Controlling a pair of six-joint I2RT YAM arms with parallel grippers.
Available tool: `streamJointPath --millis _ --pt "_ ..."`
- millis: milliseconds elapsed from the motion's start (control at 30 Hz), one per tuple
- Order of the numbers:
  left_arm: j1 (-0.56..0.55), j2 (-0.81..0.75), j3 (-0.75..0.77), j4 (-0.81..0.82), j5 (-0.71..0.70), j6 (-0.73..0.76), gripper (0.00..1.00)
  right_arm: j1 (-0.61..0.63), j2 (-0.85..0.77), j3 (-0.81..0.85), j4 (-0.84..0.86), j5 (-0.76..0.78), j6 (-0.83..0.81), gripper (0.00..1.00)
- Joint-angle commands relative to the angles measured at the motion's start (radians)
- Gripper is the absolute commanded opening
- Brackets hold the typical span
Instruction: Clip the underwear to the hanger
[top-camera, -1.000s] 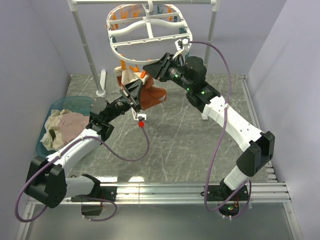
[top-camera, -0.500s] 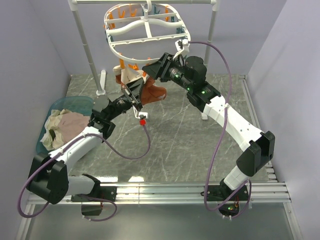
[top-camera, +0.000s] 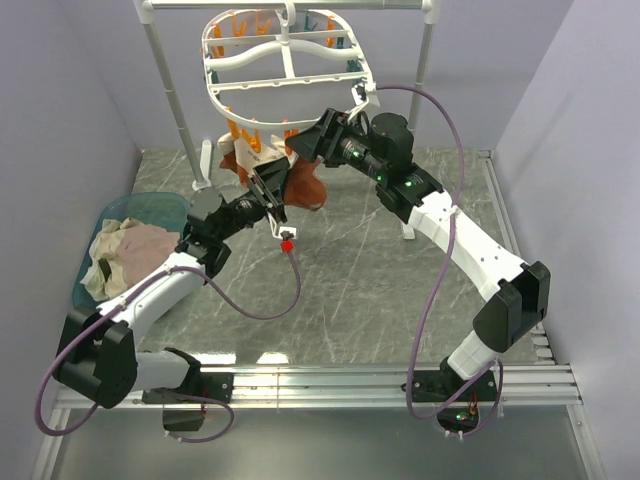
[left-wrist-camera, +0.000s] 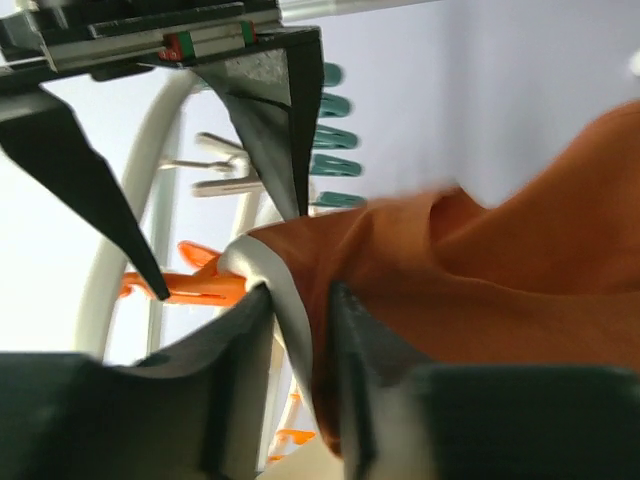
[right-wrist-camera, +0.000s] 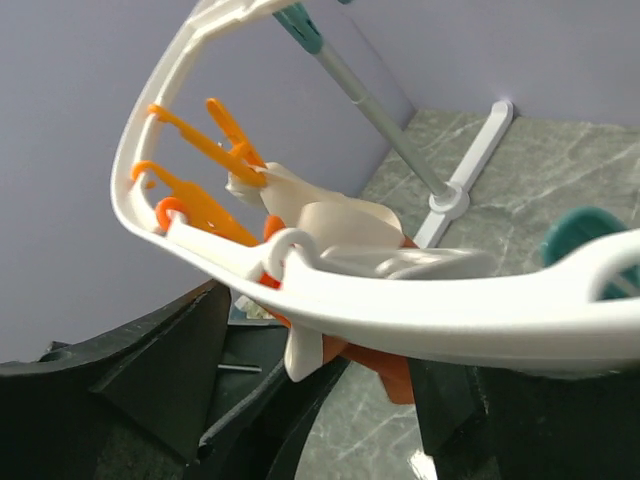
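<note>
Grey tabletop (top-camera: 380, 290); underwear (left-wrist-camera: 480, 290) just under hanger (right-wrist-camera: 380, 310) rim

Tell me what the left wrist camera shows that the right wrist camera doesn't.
Only the left wrist view shows the left gripper opening at the beige waistband of the underwear. Only the right wrist view shows the rack pole and its foot standing on the table. Both views show the orange underwear, the white hanger, the orange clothespins and the teal clothespins.
</note>
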Motion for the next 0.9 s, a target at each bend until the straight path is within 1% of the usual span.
streamJointPath --millis 0,33,67,133,167,200,267,333,367,500,533,667,767,800,867 --pt "-0.006 -0.051 0.022 -0.072 0.022 0.025 0.42 -0.018 -0.051 -0.016 -0.018 -0.018 -0.043 0.76" --pt "-0.004 -0.057 0.013 -0.107 0.020 0.028 0.46 -0.021 -0.056 -0.019 -0.027 -0.021 -0.049 0.77" --pt "-0.004 -0.071 0.008 -0.133 0.013 0.029 0.53 -0.030 -0.059 -0.024 -0.027 -0.029 -0.064 0.77" --pt "-0.004 -0.090 -0.006 -0.173 0.008 0.022 0.56 -0.037 -0.073 -0.035 -0.061 -0.038 -0.087 0.79" --pt "-0.004 -0.099 -0.010 -0.219 -0.001 0.016 0.60 -0.040 -0.079 -0.041 -0.066 -0.044 -0.097 0.79" --pt "-0.006 -0.117 -0.013 -0.237 -0.004 0.008 0.62 -0.046 -0.088 -0.045 -0.069 -0.052 -0.103 0.79" --pt "-0.006 -0.139 -0.030 -0.270 -0.010 -0.006 0.70 -0.053 -0.099 -0.061 -0.085 -0.066 -0.129 0.80" --pt "-0.006 -0.172 -0.041 -0.329 -0.013 -0.030 0.73 -0.060 -0.111 -0.067 -0.105 -0.081 -0.149 0.81" --pt "-0.004 -0.200 -0.043 -0.351 -0.015 -0.037 0.77 -0.063 -0.114 -0.067 -0.112 -0.089 -0.170 0.81" --pt "-0.004 -0.263 -0.055 -0.479 -0.026 -0.107 0.84 -0.075 -0.142 -0.076 -0.141 -0.118 -0.227 0.82" --pt "-0.004 -0.278 -0.059 -0.507 -0.027 -0.118 0.88 -0.079 -0.148 -0.081 -0.153 -0.125 -0.247 0.82" --pt "-0.004 -0.359 -0.085 -0.595 -0.032 -0.162 0.91 -0.087 -0.171 -0.104 -0.168 -0.150 -0.298 0.82" --pt "-0.006 -0.410 -0.089 -0.659 -0.036 -0.251 0.92 -0.090 -0.194 -0.121 -0.182 -0.168 -0.347 0.82" --pt "-0.006 -0.424 -0.089 -0.661 -0.041 -0.320 0.91 -0.092 -0.206 -0.125 -0.187 -0.170 -0.356 0.82" --pt "-0.006 -0.458 -0.083 -0.713 -0.067 -0.406 0.91 -0.093 -0.221 -0.140 -0.191 -0.185 -0.390 0.82"
